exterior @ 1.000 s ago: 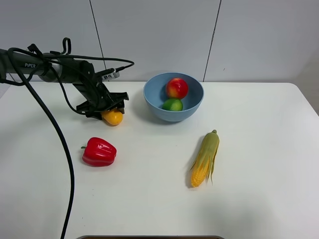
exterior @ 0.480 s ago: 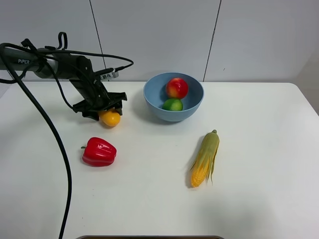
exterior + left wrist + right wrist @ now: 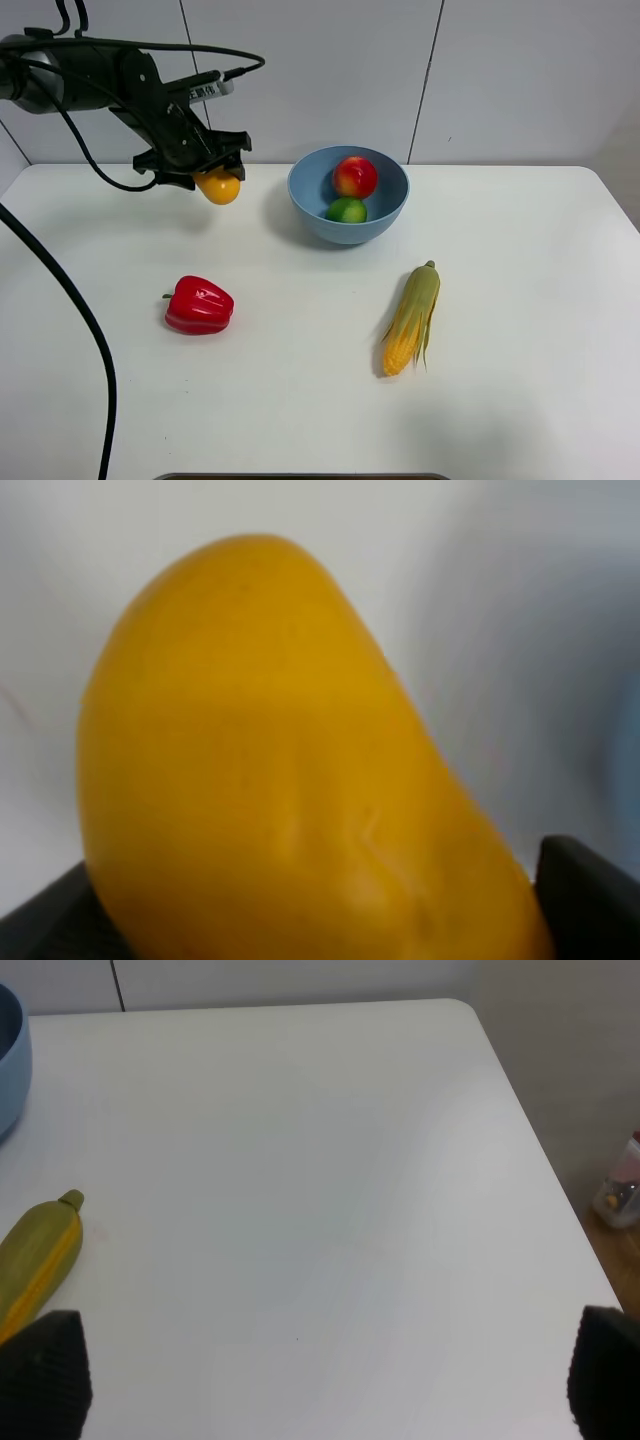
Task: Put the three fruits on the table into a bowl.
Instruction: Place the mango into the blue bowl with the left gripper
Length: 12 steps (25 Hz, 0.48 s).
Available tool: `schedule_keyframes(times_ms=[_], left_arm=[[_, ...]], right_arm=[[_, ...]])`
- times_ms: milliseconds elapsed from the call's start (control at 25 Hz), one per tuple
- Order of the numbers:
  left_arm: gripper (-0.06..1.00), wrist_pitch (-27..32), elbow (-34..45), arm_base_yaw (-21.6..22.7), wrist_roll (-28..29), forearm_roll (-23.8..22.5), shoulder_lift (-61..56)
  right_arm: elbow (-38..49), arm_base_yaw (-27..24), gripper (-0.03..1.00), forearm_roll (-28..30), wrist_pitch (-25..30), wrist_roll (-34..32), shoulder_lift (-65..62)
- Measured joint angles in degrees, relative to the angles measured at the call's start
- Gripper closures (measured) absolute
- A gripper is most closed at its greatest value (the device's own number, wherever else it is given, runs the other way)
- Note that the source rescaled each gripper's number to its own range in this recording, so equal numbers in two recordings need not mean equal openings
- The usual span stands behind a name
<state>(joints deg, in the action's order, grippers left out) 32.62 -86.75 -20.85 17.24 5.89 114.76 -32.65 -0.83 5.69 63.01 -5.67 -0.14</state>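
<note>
My left gripper (image 3: pixel 208 170) is shut on the yellow-orange mango (image 3: pixel 219 186) and holds it in the air above the table (image 3: pixel 300 400), to the left of the light-blue bowl (image 3: pixel 300 205). The mango fills the left wrist view (image 3: pixel 290 770), with dark fingertips (image 3: pixel 590 890) at its sides. The red-and-yellow apple (image 3: pixel 355 176) and the green lime (image 3: pixel 346 210) lie inside the bowl. My right gripper (image 3: pixel 322 1375) is open and empty over bare table near the right edge; it does not show in the exterior high view.
A red bell pepper (image 3: pixel 199 305) lies on the table at front left. A corn cob with green husk (image 3: pixel 411 318) lies right of centre, and its tip (image 3: pixel 40 1260) and the bowl's edge (image 3: pixel 8 1060) show in the right wrist view.
My left gripper has lifted the mango off the table and raised it, moving slightly back. The apple, lime, pepper and corn have not moved.
</note>
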Motion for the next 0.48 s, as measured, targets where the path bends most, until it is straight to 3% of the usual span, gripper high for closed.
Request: schedule_keyframes(times_ms=[240, 480], left_arm=[[0.94, 0.6, -7.7, -5.3, -0.5, 0.1, -0.6], [0.94, -4.7, -10.0, -10.2, -0.5, 0.3, 1.0]], right_arm=[[0.0, 0.0, 0.10, 0.0, 0.0, 0.0, 0.0], [0.0, 0.0, 0.10, 0.0, 0.0, 0.0, 0.0]])
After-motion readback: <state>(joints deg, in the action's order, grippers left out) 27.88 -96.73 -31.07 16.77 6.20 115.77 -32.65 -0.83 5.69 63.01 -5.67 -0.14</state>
